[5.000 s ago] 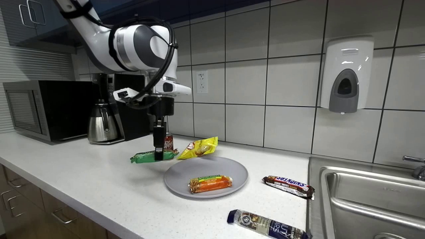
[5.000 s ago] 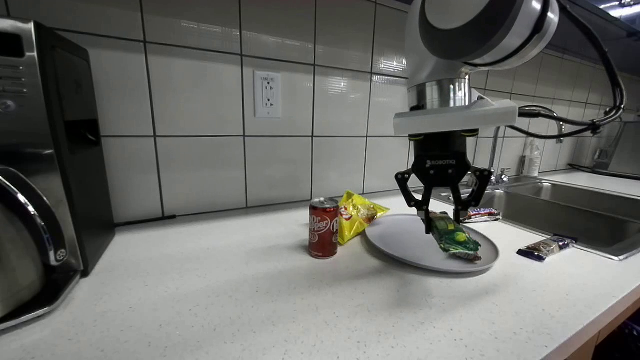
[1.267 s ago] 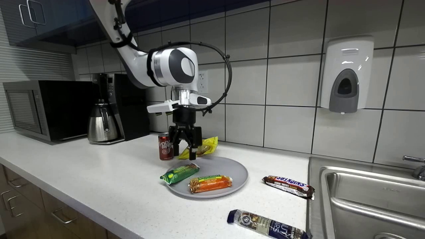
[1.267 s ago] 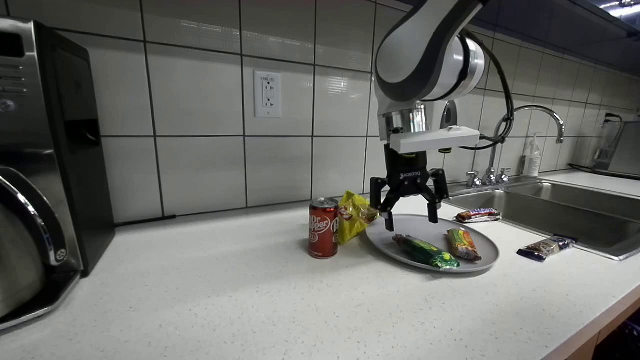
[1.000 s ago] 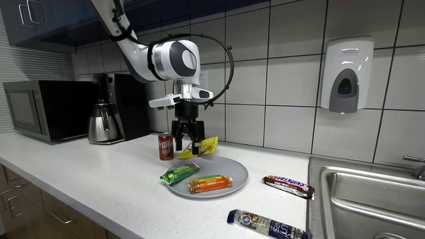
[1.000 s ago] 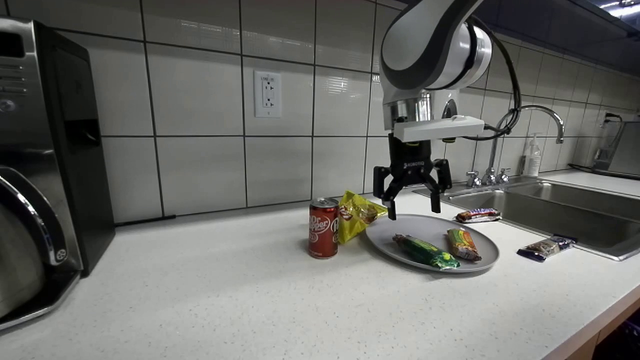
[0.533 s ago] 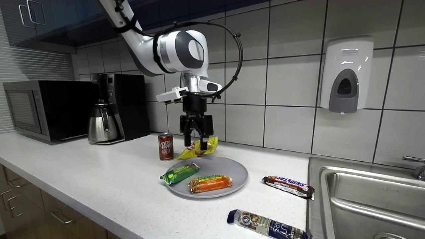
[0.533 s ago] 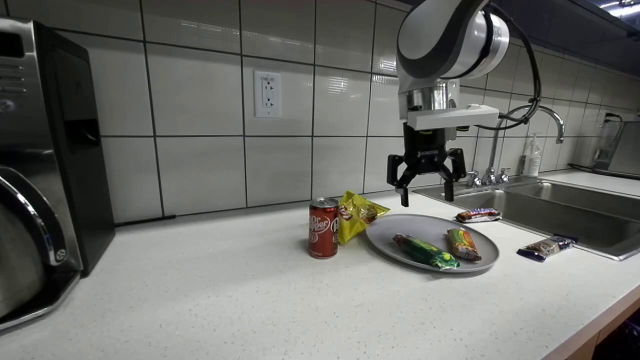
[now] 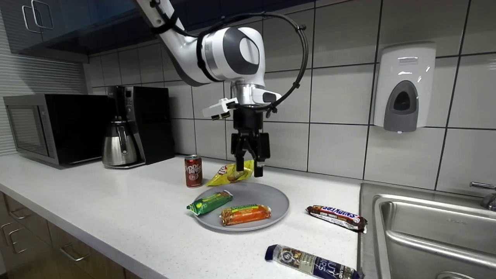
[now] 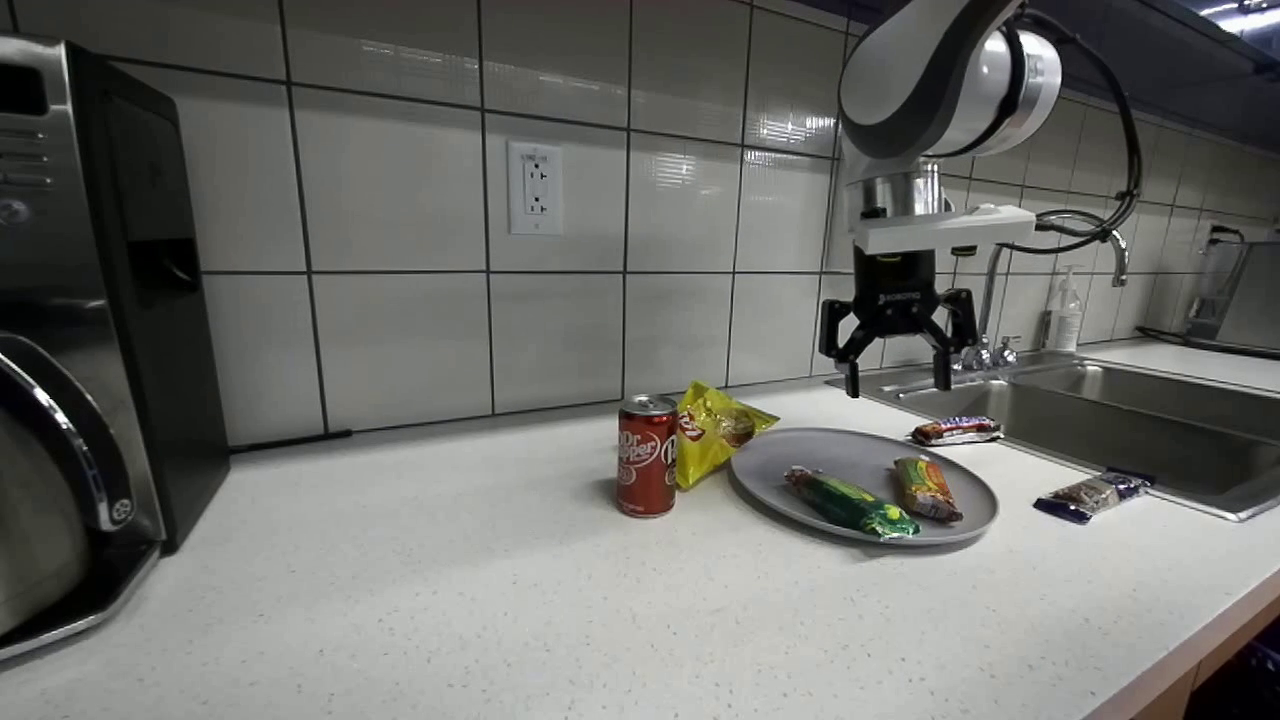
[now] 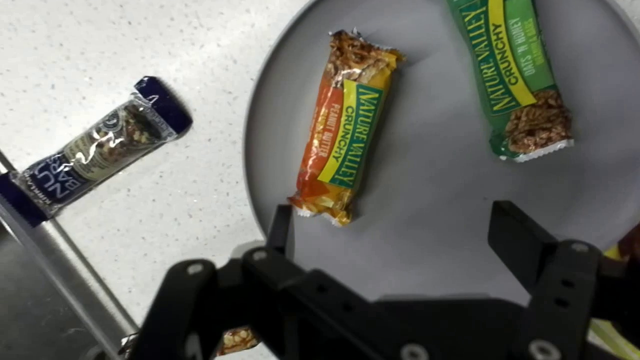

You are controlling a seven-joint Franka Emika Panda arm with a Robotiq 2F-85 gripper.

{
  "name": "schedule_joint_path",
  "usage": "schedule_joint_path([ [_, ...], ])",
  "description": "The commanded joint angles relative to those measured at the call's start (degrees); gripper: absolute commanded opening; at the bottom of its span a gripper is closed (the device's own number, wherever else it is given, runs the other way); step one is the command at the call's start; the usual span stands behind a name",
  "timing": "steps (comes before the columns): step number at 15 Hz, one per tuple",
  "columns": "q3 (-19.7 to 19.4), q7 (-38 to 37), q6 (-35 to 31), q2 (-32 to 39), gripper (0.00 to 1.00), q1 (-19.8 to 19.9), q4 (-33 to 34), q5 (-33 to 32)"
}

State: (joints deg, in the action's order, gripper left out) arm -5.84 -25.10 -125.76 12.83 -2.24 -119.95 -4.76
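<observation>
Grn bar (image 11: 515, 75) + org bar (image 11: 342, 132) read NATURE VALLEY CRUNCHY, blue pkg (image 11: 97, 152) NUT BARS, red can (image 10: 647, 458) Dr Pepper, brn bar (image 9: 337, 218) SNICKERS, gripper (image 10: 898, 381) ROBOTIQ (blurry).

Microwave (image 9: 58, 130), steel carafe (image 9: 115, 149), wall outlet (image 10: 535, 188)

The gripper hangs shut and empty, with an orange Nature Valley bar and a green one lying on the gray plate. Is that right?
Not quite: the gripper is open, not shut; the wrist view shows its jaws standing well apart. It is empty, and the orange bar and green bar do lie on the gray plate.
</observation>
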Motion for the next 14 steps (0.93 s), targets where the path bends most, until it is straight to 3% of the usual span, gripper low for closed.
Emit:
schedule_joint_path([
  [1,-0.99,-2.45,1.12,-0.91,1.0,1.54,1.07,-0.2],
  [14,-5.05,-9.88,-1.61,2.31,1.0,4.8,4.48,0.44],
])
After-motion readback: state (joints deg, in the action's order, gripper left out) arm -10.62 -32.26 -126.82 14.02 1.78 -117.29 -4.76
